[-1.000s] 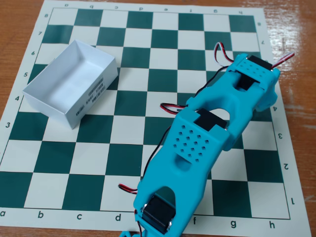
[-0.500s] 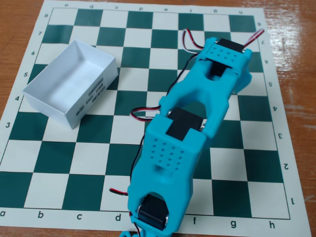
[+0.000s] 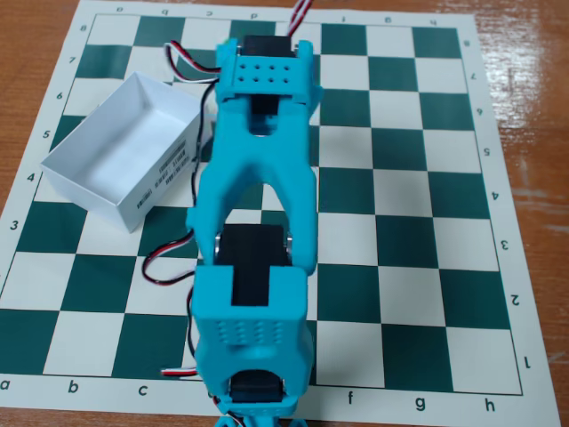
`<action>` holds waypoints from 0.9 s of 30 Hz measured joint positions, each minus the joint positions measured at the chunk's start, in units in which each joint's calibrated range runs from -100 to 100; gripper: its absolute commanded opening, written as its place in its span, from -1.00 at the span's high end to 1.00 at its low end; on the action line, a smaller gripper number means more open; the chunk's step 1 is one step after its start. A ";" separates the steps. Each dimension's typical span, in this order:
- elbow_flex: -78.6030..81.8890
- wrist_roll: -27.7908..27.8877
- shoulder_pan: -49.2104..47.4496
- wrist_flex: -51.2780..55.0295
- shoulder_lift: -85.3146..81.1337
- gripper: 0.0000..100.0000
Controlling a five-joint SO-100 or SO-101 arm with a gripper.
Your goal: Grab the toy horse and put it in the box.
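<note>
The white lidless box (image 3: 158, 182) lies on the left part of the chessboard, turned at an angle, with black printed text on its near side wall. What shows of its inside is bare. The light-blue arm (image 3: 258, 187) stretches down the middle of the board from the top edge to the bottom edge of the fixed view, just right of the box. Its fingers do not show; the arm's lower end runs out of the picture. The toy horse is not visible; it is hidden or out of view.
The green-and-cream chessboard mat (image 3: 418, 222) lies on a brown wooden table (image 3: 533, 107). Red, white and black wires (image 3: 182, 58) loop beside the arm near the box's far corner and at the arm's lower left.
</note>
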 measured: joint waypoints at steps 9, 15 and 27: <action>-1.54 0.00 -10.90 0.18 0.00 1.00; -6.71 0.00 -16.21 0.18 2.13 1.00; -26.65 -2.29 -19.34 0.18 22.55 1.00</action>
